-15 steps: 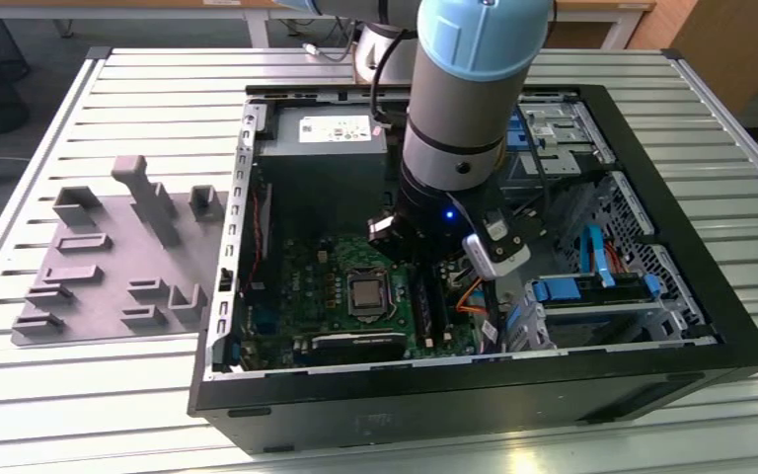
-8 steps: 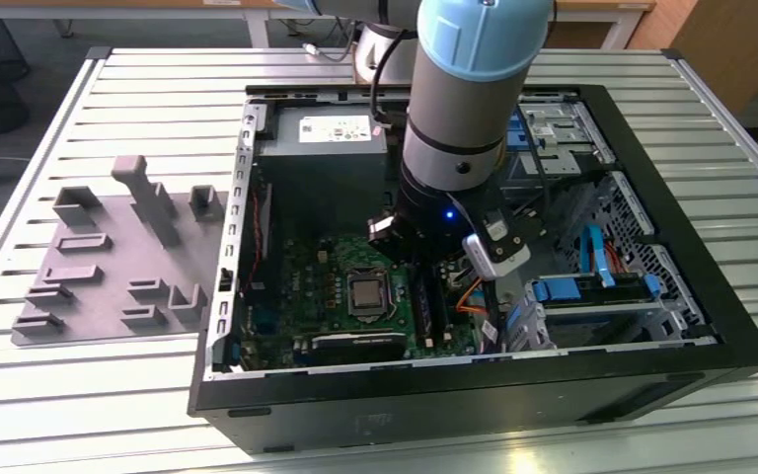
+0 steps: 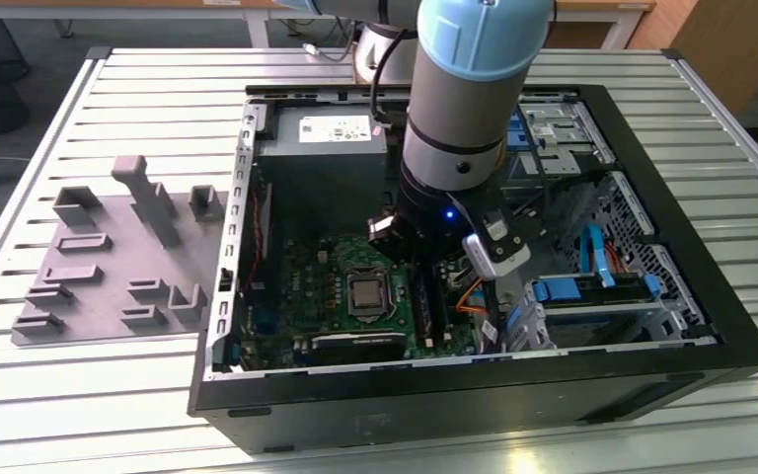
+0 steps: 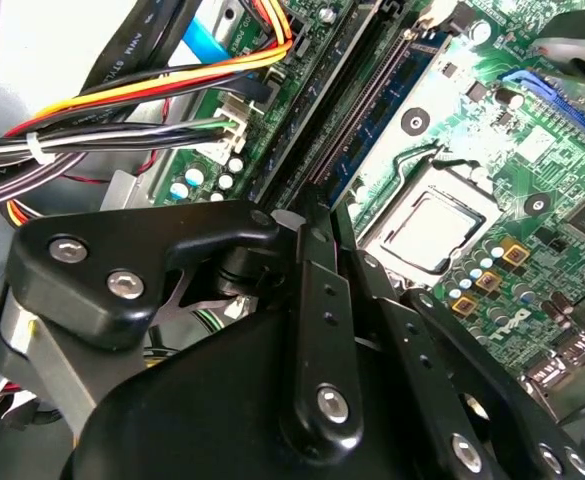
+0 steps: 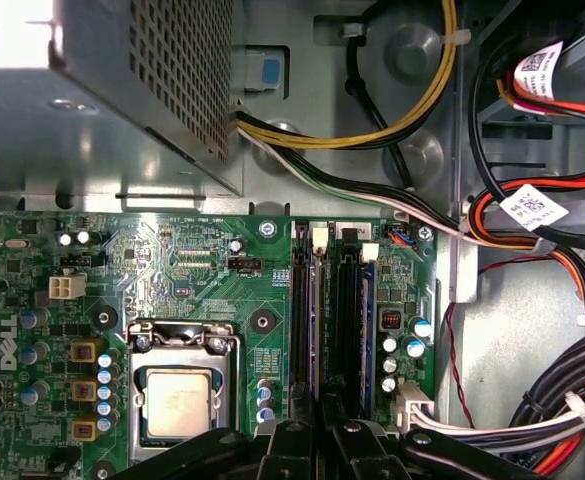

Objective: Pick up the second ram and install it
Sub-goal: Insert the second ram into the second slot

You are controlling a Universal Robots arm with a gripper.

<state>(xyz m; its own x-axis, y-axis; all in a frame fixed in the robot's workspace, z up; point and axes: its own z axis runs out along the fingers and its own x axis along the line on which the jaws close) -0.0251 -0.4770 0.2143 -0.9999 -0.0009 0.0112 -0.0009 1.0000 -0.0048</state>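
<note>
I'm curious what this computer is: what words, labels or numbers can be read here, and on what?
White sticker on the power supply: too small to read.
White cable tags: blurred print, unreadable.
Motherboard: fine white markings, too small.
Nothing can be quoted.

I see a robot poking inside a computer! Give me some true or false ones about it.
1. The arm reaches down into the open computer case. True.
2. The pincer is outside the case. False: it is inside, above the motherboard, by the long black slots.
3. A big fan covers the processor. False: its silver top is bare.
4. Coloured cables run beside the motherboard. True.
</note>
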